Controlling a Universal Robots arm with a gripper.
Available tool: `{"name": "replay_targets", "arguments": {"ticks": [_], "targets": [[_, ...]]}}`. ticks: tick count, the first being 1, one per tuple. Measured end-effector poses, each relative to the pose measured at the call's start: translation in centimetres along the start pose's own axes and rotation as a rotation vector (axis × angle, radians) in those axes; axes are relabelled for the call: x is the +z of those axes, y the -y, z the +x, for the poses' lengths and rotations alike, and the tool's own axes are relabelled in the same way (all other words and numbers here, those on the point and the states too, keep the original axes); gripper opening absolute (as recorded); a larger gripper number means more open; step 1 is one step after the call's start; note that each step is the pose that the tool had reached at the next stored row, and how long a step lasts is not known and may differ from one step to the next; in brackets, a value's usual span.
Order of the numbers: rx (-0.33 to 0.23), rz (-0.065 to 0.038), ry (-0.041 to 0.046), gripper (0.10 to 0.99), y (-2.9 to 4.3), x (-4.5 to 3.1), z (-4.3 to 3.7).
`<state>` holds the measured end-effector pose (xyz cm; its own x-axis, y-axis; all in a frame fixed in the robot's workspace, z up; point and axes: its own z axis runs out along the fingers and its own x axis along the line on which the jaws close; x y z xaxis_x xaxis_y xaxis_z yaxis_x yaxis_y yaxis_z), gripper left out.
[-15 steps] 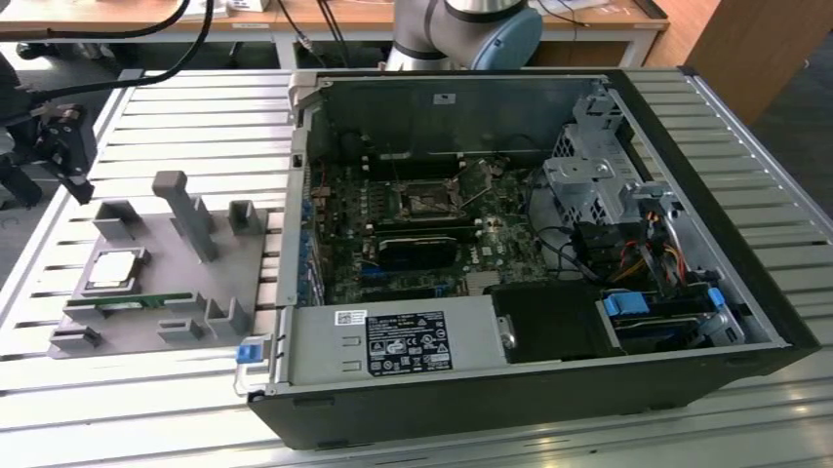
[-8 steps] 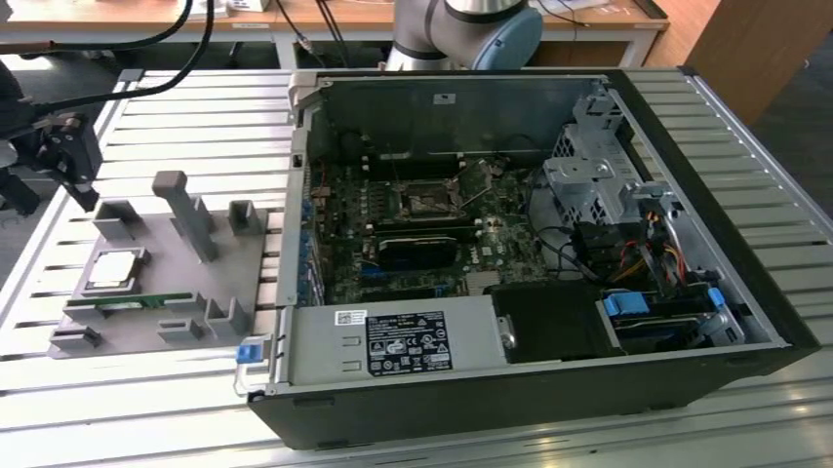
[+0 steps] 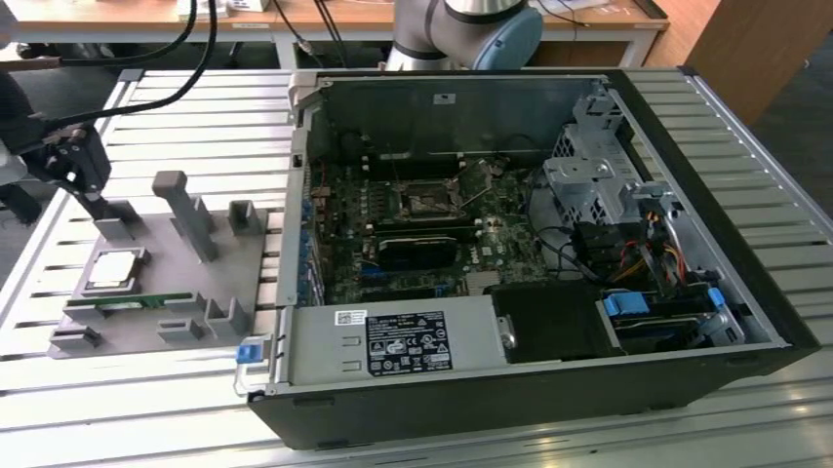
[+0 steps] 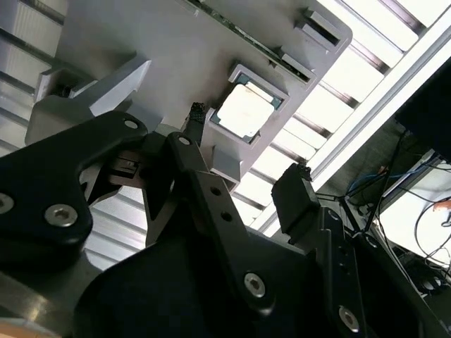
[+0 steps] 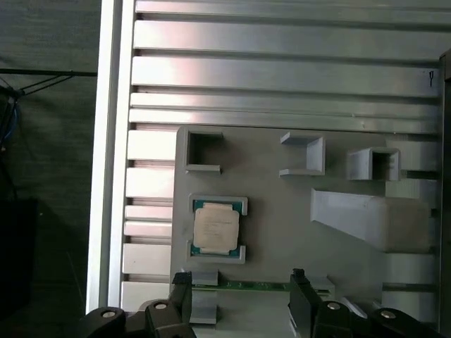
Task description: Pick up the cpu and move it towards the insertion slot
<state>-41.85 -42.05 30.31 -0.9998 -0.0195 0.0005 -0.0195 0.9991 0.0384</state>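
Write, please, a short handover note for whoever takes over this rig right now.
Gripper: open and empty, over the grey tray, close to the cpu.
Cpu: lies flat in its tray recess, not gripped.
Insertion slot: on the board inside the open computer case, to the exterior view's right of the tray.
Done: nothing that shows yet.
Left: the pick-up and the move toward the slot.
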Motion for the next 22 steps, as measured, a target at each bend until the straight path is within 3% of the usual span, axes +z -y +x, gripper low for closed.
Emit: {"name": "replay_targets", "arguments": {"ticks": [9,22], "targets": [[0.000,0.000,-0.0005,0.659,0.16,1.25,0.00],[0.000,0.000,-0.0005,0.659,0.44,2.47,0.01]]}}
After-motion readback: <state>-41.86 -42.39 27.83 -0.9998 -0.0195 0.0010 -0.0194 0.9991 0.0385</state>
